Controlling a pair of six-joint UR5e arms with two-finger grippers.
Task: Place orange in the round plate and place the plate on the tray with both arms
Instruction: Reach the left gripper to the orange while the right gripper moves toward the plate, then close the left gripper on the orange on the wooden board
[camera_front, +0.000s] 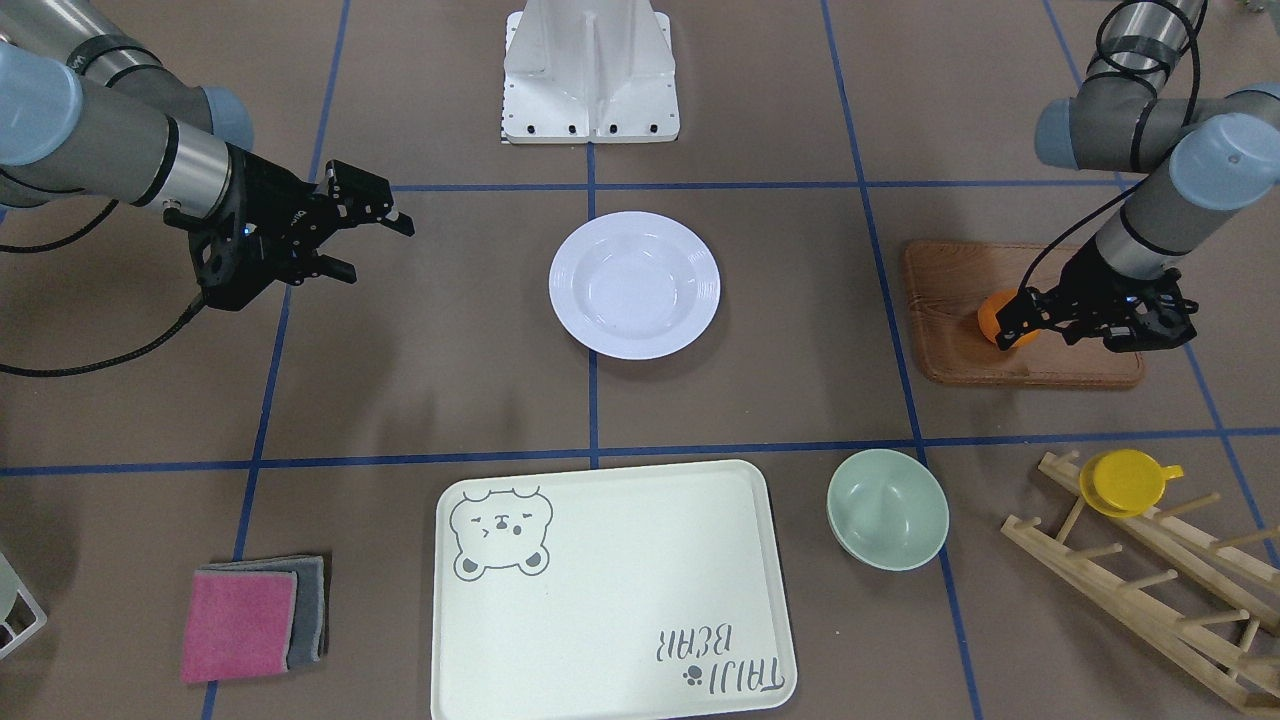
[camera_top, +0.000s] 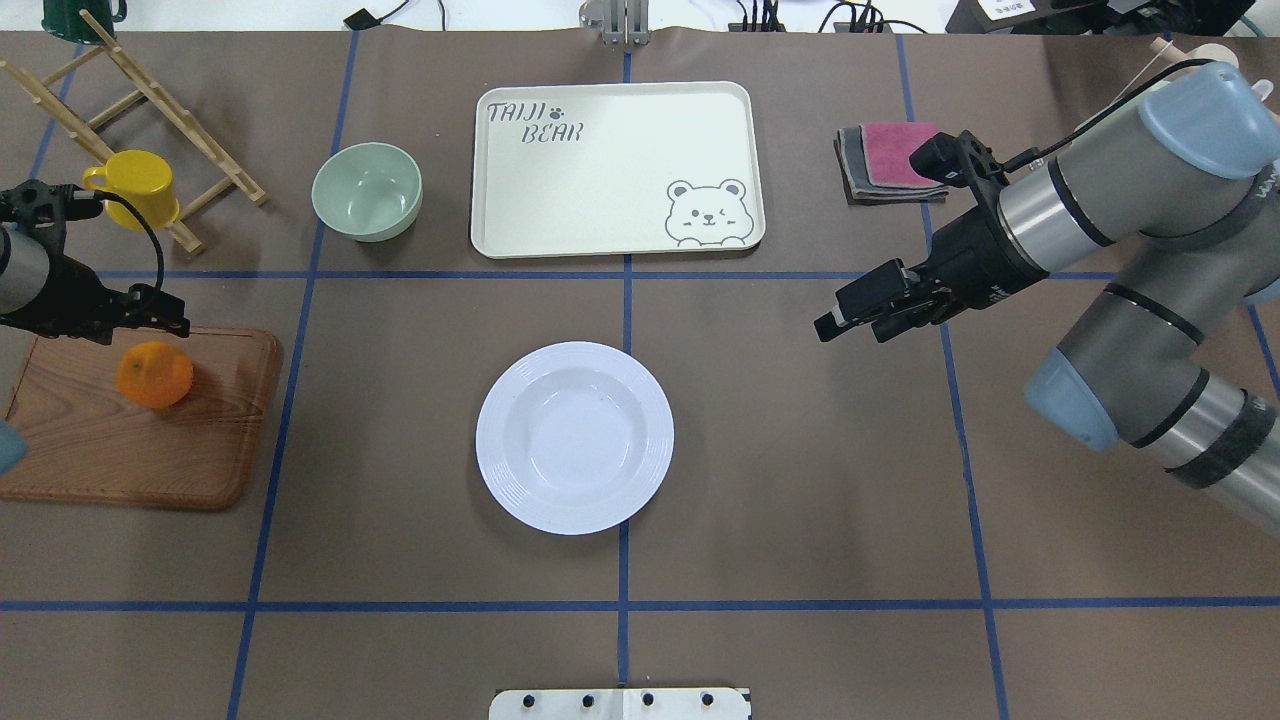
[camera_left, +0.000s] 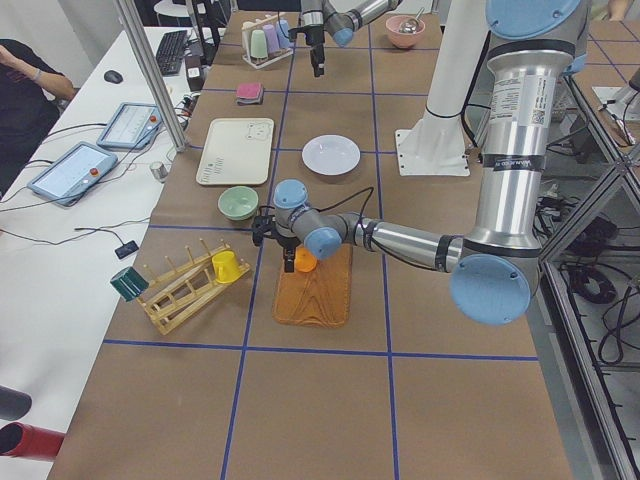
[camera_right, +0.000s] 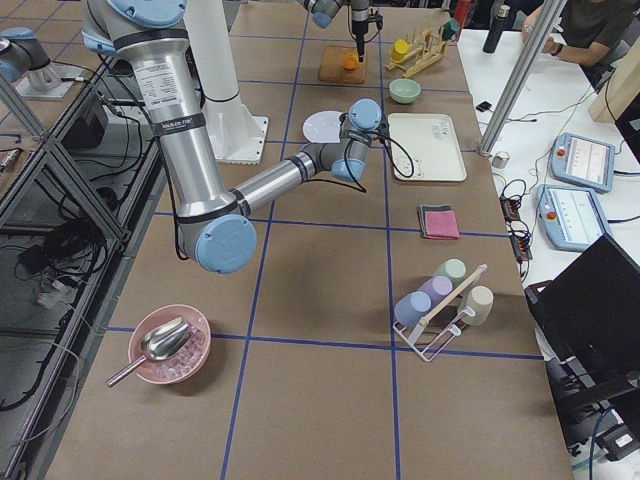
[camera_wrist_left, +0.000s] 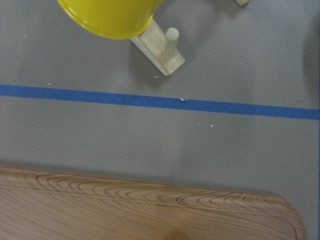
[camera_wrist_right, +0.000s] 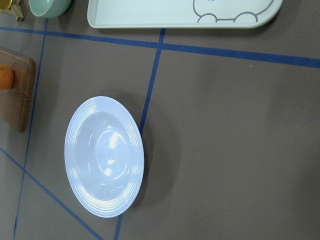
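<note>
Left gripper (camera_front: 1014, 322) low at orange (camera_front: 991, 314) on wooden board (camera_front: 955, 268), probably lining up pickup; open. Right gripper (camera_front: 373, 246) open, poised near round plate (camera_front: 634, 285).

Orange (camera_top: 155, 375) sits on the board (camera_top: 130, 450), left of the plate (camera_top: 574, 437)

Bright-orange orange (camera_top: 155, 375), glossy white plate (camera_top: 574, 437), cream tray (camera_top: 620, 170) w/ grey print.
</note>
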